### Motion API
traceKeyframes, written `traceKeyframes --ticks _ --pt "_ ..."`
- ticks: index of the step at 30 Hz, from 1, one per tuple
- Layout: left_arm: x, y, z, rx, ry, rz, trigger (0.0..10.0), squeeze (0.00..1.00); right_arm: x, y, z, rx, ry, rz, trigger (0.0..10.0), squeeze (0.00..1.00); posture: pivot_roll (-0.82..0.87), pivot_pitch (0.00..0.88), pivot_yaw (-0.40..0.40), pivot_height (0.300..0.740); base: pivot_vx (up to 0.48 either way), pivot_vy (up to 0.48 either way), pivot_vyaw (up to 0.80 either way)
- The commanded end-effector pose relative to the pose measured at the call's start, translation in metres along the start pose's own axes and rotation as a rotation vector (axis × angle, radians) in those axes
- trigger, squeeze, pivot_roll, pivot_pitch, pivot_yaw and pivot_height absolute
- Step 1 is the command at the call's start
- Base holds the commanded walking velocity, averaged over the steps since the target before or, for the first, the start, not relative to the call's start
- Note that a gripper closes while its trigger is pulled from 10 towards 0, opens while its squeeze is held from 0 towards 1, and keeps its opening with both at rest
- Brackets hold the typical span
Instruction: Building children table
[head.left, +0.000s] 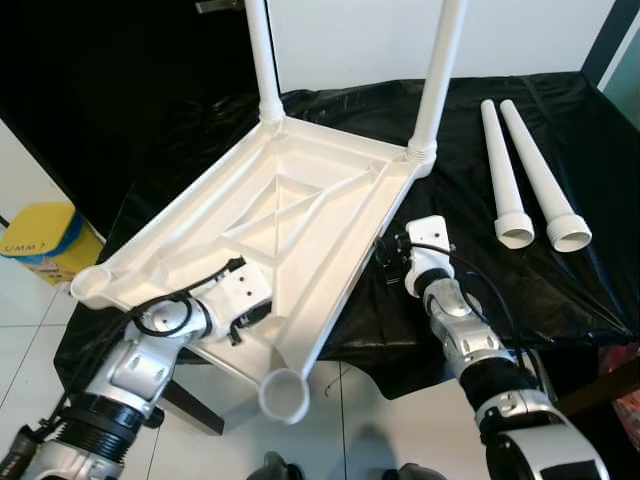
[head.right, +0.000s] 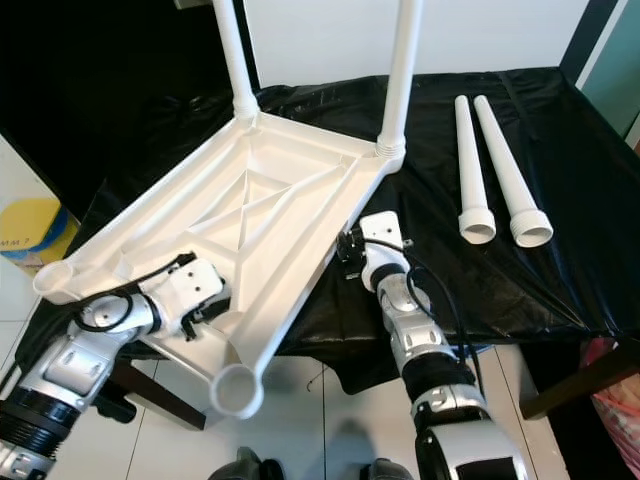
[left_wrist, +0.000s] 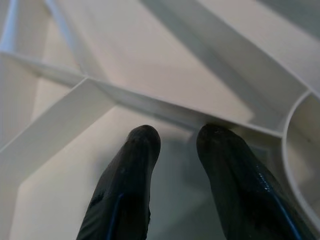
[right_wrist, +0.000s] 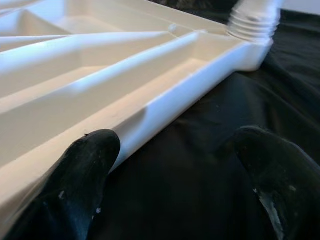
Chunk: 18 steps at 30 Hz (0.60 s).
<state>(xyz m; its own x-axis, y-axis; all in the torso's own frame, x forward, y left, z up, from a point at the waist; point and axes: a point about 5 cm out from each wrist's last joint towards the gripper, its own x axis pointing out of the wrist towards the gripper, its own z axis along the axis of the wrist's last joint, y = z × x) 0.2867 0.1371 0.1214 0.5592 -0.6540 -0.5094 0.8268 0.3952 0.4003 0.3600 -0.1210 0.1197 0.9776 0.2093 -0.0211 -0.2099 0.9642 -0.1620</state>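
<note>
A white plastic tabletop with ribbed underside (head.left: 290, 215) is lying upside down on the counter draped in black plastic sheeting (head.left: 560, 290), its near part overhanging the counter's front edge above the white tiled floor (head.left: 380, 420). Two white plastic legs (head.left: 438, 70) are standing upright in its two far corner sockets; the near sockets are standing open. To the right, two loose white tapered plastic legs (head.left: 528, 170) are lying side by side on the sheeting, wide ends toward the robot. The left gripper (left_wrist: 172, 145) is sitting inside the tabletop's near ribs; the right gripper (right_wrist: 175, 165) is sitting at its right edge, one of its fingers (right_wrist: 80, 170) touching the rim. A yellow bin (head.left: 45, 240) is standing on the floor at far left.
</note>
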Motion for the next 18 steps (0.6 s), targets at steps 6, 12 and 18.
traceKeyframes --ticks 6,12,18 --pt "0.026 -0.022 0.040 -0.002 -0.161 -0.059 10.0 0.00 0.011 0.025 0.014 -0.003 -0.034 0.106 10.0 0.00 0.00 0.073 0.035 0.740 0.000 0.000 0.00" --pt "0.013 0.007 0.049 0.000 -0.256 0.112 10.0 0.00 0.002 -0.003 0.010 0.006 -0.077 -0.043 10.0 0.00 -0.01 0.077 0.036 0.740 0.000 0.000 0.00" --pt "-0.005 0.024 0.052 -0.026 -0.316 0.171 10.0 0.00 -0.015 -0.024 0.005 0.016 -0.128 -0.134 10.0 0.00 -0.01 0.084 0.046 0.740 0.000 0.000 0.00"
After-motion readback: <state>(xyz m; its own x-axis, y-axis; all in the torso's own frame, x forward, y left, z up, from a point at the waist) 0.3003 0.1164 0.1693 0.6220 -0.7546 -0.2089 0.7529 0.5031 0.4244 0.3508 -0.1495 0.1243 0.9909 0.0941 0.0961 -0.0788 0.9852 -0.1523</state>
